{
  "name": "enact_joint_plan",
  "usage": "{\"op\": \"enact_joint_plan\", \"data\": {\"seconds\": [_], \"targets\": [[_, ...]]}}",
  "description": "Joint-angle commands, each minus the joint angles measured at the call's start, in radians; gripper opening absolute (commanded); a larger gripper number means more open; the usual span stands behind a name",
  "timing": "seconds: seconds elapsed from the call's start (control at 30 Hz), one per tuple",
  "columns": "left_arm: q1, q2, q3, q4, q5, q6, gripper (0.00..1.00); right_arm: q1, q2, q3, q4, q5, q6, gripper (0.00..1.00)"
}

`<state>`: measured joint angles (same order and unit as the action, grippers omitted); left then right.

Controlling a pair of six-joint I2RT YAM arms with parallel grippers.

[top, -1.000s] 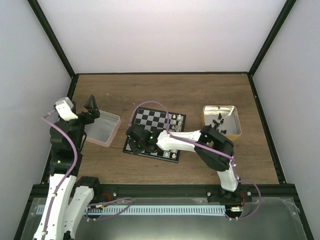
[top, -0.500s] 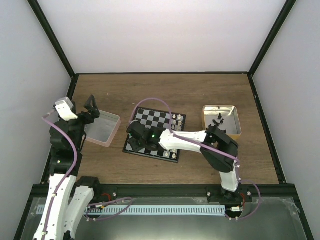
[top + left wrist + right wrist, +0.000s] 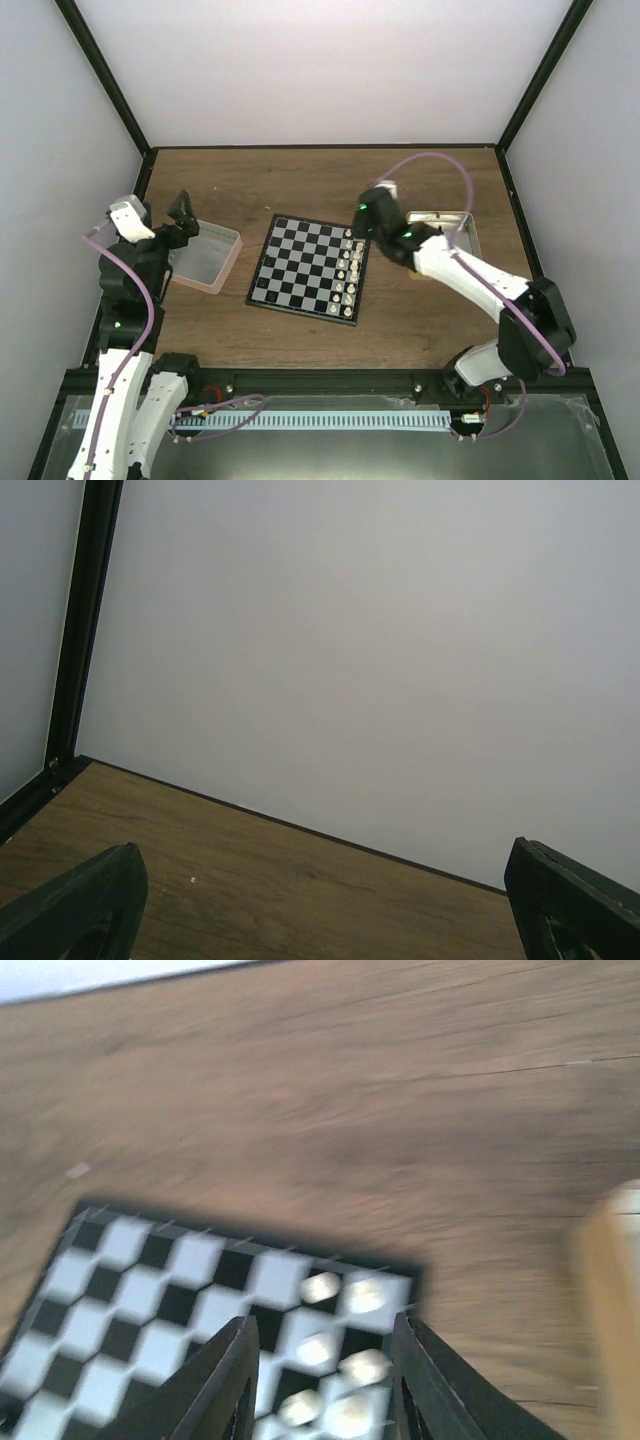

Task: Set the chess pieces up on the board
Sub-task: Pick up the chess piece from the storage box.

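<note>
The board [image 3: 305,268] lies in the middle of the table, with white chessmen [image 3: 350,268] in its two right-hand columns. It also shows, blurred, in the right wrist view [image 3: 150,1280]. My right gripper [image 3: 357,232] hovers over the board's far right corner, open and empty, its fingers [image 3: 228,1380] apart above the white chessmen [image 3: 345,1330]. I can make out a few black chess pieces at the board's left edge; my right arm covers much of the tan tray [image 3: 462,222]. My left gripper [image 3: 182,208] is raised at the far left, open and empty, its fingertips [image 3: 85,905] wide apart.
A pink-rimmed clear box [image 3: 207,256] stands left of the board, under my left gripper. The tan tray's edge shows at the right of the right wrist view [image 3: 605,1290]. White walls with black posts enclose the wooden table [image 3: 300,180].
My right arm has swung from the board's near left corner to its far right corner, beside the tan tray. The left arm has not moved.
</note>
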<state>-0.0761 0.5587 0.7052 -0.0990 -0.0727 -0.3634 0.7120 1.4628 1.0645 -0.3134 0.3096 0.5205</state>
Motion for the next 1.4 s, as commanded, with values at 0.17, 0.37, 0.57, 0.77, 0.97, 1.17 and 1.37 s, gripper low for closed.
{"op": "enact_joint_plan", "data": {"seconds": [0.17,0.37,0.57,0.77,0.97,1.17,1.37], "targets": [[0.009,-0.005,0.007,0.012,0.014,0.003,1.0,-0.404,-0.176,-0.144,-0.043,-0.012,0.002,0.42],[0.009,-0.002,0.007,0.012,0.02,0.0,1.0,-0.565,-0.139,-0.191,-0.036,-0.077,-0.008,0.55],[0.009,-0.005,0.008,0.011,0.021,0.0,1.0,-0.622,-0.05,-0.206,0.007,-0.052,0.023,0.52],[0.009,-0.006,0.006,0.013,0.017,0.0,1.0,-0.692,0.07,-0.189,0.034,-0.034,0.025,0.29],[0.009,0.003,0.006,0.015,0.022,-0.003,1.0,-0.724,0.101,-0.193,0.088,-0.096,-0.009,0.34],[0.009,0.001,0.006,0.013,0.018,-0.002,1.0,-0.733,0.168,-0.177,0.097,-0.131,-0.018,0.37],[0.009,0.0,0.006,0.013,0.021,-0.002,1.0,-0.734,0.197,-0.172,0.096,-0.111,-0.023,0.32]]}}
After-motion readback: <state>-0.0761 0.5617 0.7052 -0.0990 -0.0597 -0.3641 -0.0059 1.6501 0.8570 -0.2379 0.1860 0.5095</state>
